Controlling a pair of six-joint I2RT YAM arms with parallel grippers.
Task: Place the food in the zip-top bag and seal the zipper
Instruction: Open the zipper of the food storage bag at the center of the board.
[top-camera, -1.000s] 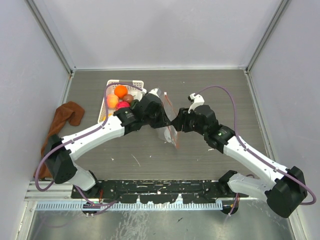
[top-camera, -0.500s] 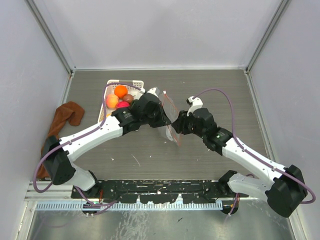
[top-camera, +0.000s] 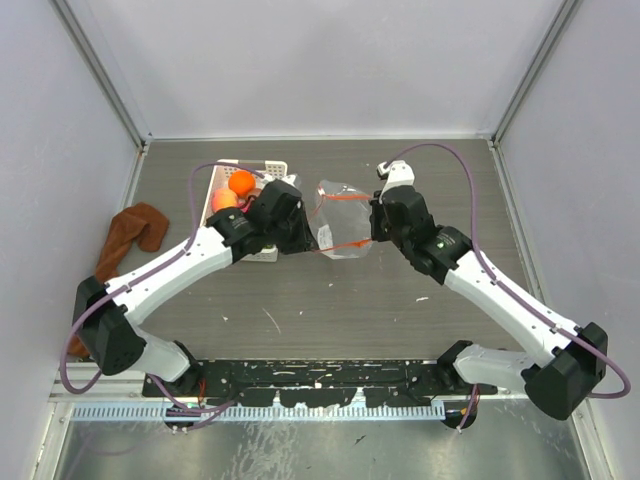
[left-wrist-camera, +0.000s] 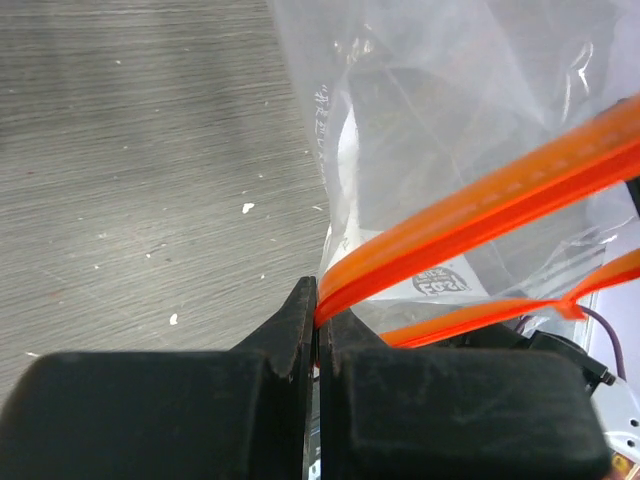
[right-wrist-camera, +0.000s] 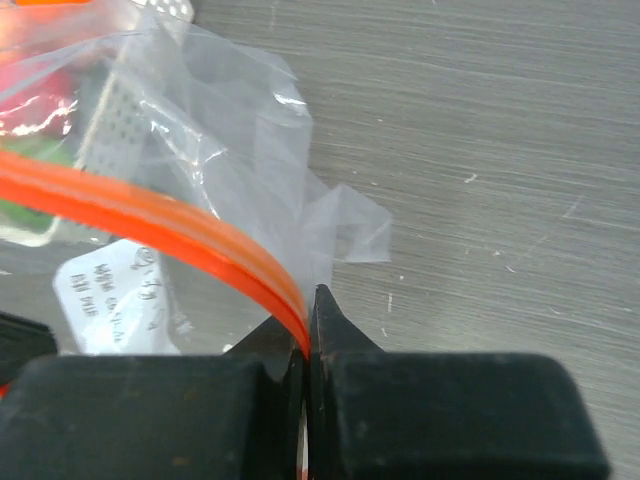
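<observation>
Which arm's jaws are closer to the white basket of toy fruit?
Left. The left jaws pinch the zipper right beside the basket. The right jaws pinch it too, with the whole bag between them and the basket.

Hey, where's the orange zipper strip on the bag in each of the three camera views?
Top external: the zipper is a thin line at the picture's centre.
Left wrist: it runs from the left claw at bottom centre up to the right edge.
Right wrist: it curves from the left edge down into the right claw at bottom centre.
Shared landmark: the clear zip-top bag that it edges.
</observation>
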